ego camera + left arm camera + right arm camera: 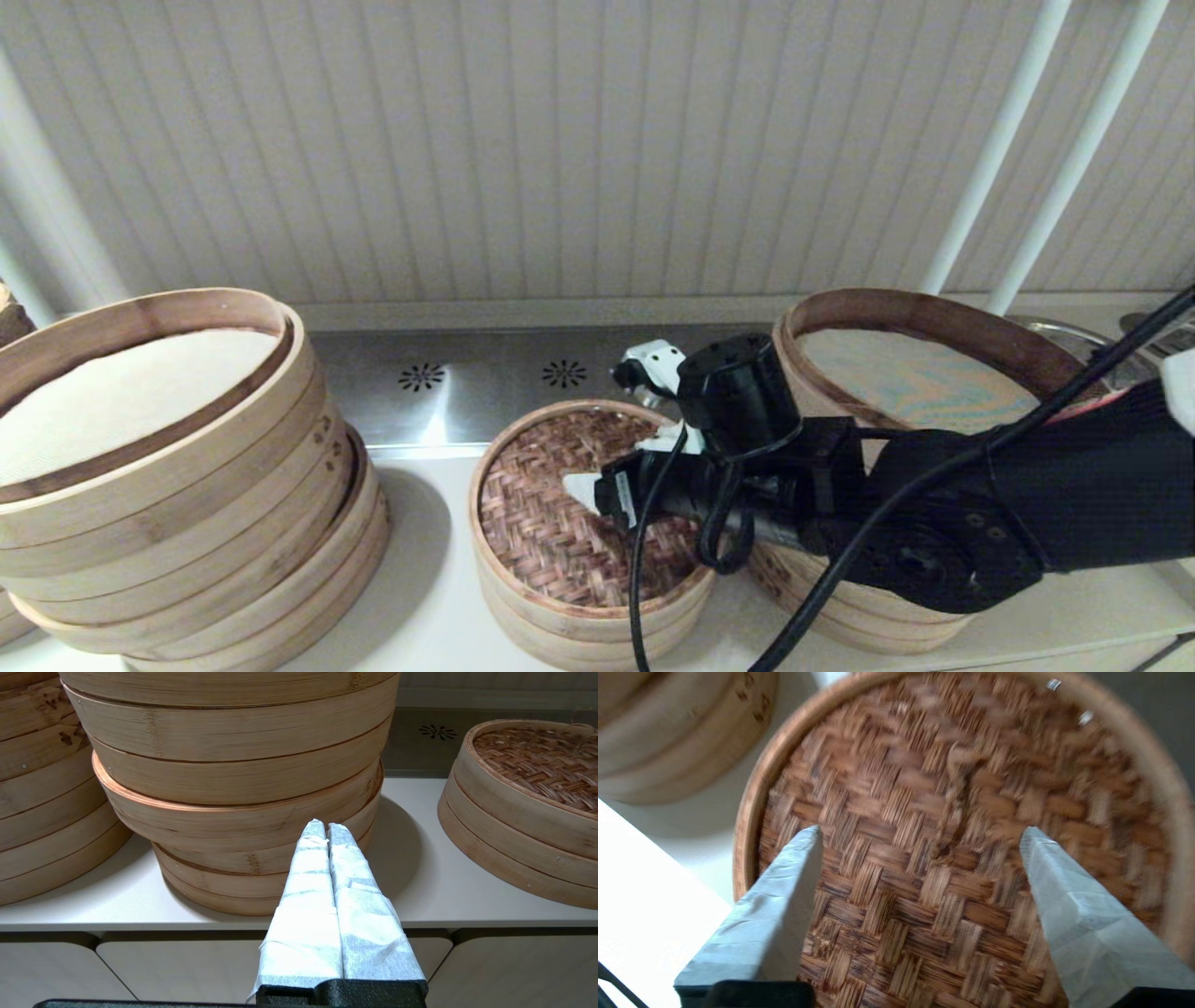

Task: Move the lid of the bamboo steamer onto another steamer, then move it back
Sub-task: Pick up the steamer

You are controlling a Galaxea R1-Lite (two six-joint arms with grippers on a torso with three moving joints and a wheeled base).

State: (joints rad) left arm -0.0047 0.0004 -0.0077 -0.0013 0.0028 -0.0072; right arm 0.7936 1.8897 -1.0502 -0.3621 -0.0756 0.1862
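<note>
Now we are hovering our right gripper [920, 835], fingers spread, over the bamboo steamer lid [574, 509] capping the short steamer [583, 621] mid-table; our left gripper [325, 833], pressed together, is idling off the table's front edge.

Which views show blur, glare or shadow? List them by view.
Right wrist view: the bamboo steamer lid is smeared by motion blur, worst at its far rim, and the counter corner is blown out white; the open right gripper stays sharper. Head view: a bright glare patch on the steel vent strip. Left wrist view: sharp, with a soft shadow beside the leaning stack; the left gripper is shut.
</note>
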